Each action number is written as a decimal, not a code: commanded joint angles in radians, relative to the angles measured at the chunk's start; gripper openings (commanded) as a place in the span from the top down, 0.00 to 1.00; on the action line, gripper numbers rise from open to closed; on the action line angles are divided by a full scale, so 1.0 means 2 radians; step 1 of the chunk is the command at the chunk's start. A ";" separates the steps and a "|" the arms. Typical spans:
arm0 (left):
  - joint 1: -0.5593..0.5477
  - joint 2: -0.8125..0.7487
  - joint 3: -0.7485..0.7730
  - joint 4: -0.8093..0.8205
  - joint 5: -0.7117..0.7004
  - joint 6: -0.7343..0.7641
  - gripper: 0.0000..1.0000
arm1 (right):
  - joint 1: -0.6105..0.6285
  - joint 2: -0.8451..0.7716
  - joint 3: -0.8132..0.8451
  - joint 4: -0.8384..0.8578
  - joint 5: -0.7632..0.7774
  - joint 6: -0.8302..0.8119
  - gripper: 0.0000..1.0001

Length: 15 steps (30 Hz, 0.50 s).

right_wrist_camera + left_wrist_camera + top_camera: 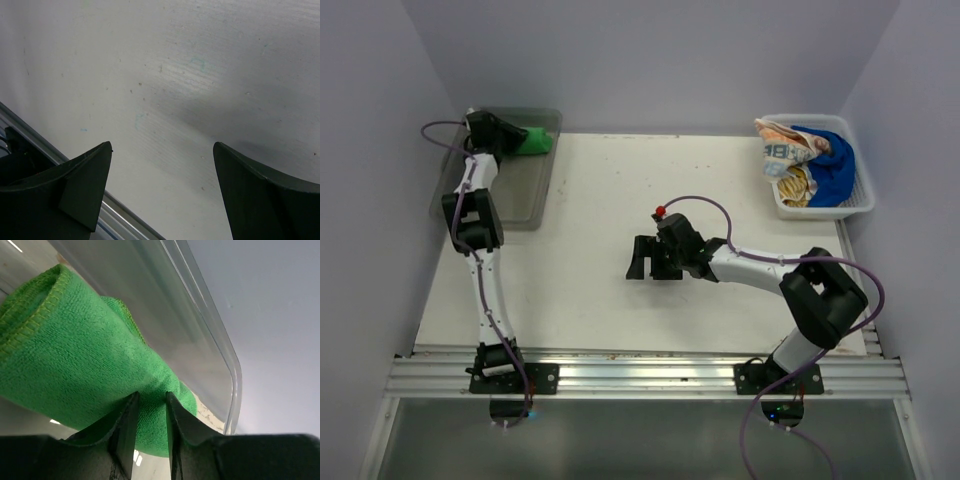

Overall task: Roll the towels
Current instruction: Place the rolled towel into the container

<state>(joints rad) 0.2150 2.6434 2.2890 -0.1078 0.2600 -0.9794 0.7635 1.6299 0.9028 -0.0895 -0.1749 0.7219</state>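
Observation:
The green towel point(534, 141) is rolled and sits at the far end of the clear plastic bin point(525, 200) at the back left. My left gripper point(517, 136) is shut on the green towel; in the left wrist view the roll point(75, 365) fills much of the frame's left side and my left gripper point(151, 397) pinches its lower edge. The orange-and-white towel point(782, 142), the blue towel point(835, 165) and the yellow-tan towel point(794, 184) lie bunched in the white basket point(860, 205) at the back right. My right gripper point(653, 262) is open and empty over the table's middle, and also shows in its wrist view point(162, 150).
The clear bin's rim point(227, 360) curves close beside the green roll. The aluminium rail point(640, 375) runs along the table's near edge, and shows in the right wrist view point(75, 180). Grey walls close in the left, back and right sides.

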 commanded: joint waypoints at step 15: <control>-0.011 0.054 0.037 0.073 0.003 0.023 0.50 | -0.001 0.010 0.016 -0.005 -0.002 -0.008 0.15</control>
<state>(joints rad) 0.1989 2.7583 2.3955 0.0437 0.2775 -0.9833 0.7635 1.6485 0.9031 -0.0933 -0.1753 0.7193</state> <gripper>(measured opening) 0.458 0.855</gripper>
